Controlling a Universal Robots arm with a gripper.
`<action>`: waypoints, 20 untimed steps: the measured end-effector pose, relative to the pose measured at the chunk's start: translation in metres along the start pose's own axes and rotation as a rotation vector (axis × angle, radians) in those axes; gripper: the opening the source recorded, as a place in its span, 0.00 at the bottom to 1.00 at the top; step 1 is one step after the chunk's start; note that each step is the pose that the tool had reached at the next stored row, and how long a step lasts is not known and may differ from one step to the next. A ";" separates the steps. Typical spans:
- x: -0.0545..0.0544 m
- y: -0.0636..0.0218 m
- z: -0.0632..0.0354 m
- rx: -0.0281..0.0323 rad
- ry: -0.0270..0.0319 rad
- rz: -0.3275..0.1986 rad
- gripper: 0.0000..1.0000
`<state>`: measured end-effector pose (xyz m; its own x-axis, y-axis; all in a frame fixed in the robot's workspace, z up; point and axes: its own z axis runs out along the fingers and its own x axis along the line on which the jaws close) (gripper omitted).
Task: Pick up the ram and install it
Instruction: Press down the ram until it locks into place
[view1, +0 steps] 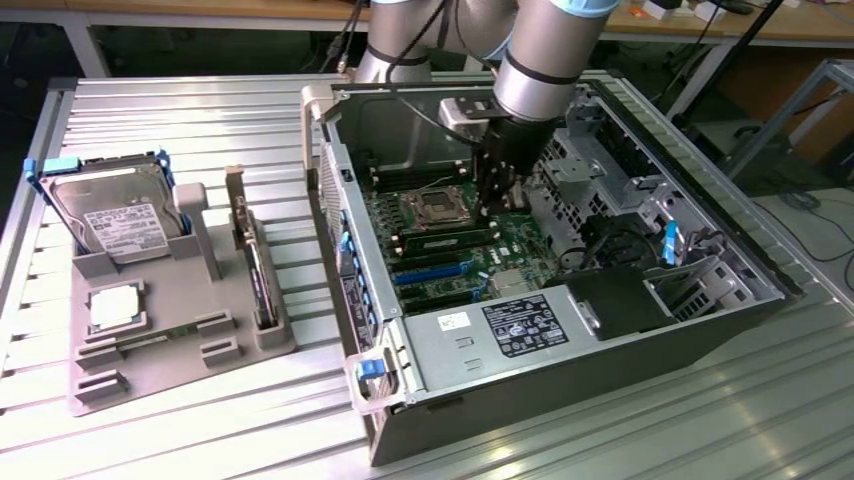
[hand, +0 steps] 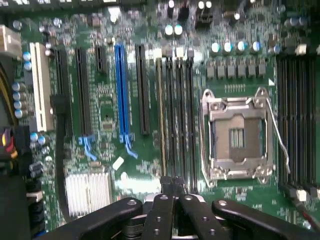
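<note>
While the robot arm reaches down into the open black-and-grey computer case (view1: 400, 345), we see its black two-fingered pincer (view1: 497, 207) poised just above the green motherboard (view1: 514, 262). In the wrist view the pincer (hand: 172, 182) is clenched, its fingertips pressed together with nothing between them.

The ram (view1: 447, 241), a long narrow stick with dark chips, lies just beside the pincer's tip, standing in one of the black memory slots. From the wrist view we take it to be the pale thin edge (hand: 160, 115) running straight ahead of the fingertips, though the picture is too blurred for us to say whether it is fully seated.

To one side of the ram, close by, sits the square silver processor socket (view1: 434, 207) with its metal frame (hand: 239, 135). Beyond the ram, further from the pincer, is a long blue expansion slot (hand: 120, 90).

Well apart from the pincer, outside the case, a grey moulded tray (view1: 180, 365) holds a silver boxy hard drive (view1: 120, 225) and an upright expansion card (view1: 254, 262).
</note>
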<state>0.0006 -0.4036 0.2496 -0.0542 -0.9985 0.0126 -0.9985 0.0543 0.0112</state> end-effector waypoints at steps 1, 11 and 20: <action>0.000 0.0069 0.0001 0.0000 0.0009 0.000 0.11; 0.003 0.0648 0.0008 0.0003 0.0045 0.000 0.11; 0.007 0.0890 0.0010 0.0003 0.0049 0.000 0.11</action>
<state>-0.0887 -0.4059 0.2497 -0.0543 -0.9984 0.0174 -0.9985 0.0545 0.0109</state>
